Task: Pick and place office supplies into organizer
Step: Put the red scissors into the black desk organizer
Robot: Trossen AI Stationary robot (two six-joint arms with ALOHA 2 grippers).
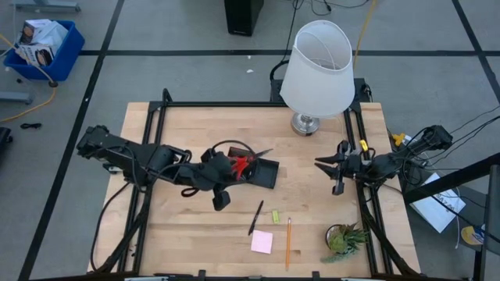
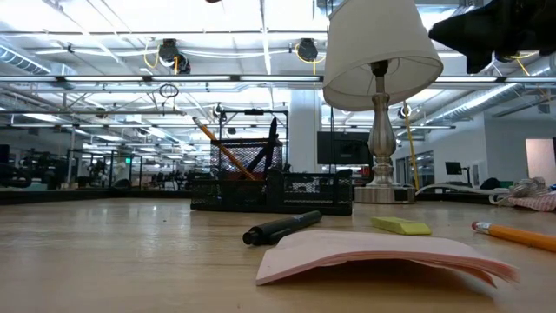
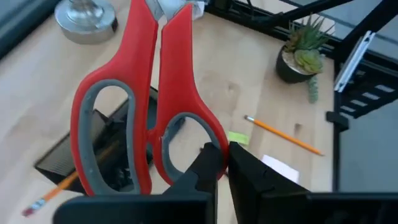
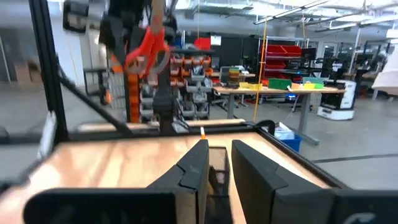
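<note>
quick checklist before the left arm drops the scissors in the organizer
1. Left claw shut on the scissors by a handle loop: ok.
2. Scissors above the organizer: ok, directly over it in the high view.
3. Blades pointing down into a compartment: cannot tell.
4. Target compartment free: cannot tell; a pencil already stands in the tall section.
5. Right claw clear of the drop, off by the lamp: ok.

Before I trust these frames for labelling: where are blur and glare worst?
Low view: ceiling lights glare, pink sticky-note pad soft up close. Right wrist view: scissors smeared. Left wrist view: scissors handles soft up close, left claw shut on them. High view: evenly lit.
</note>
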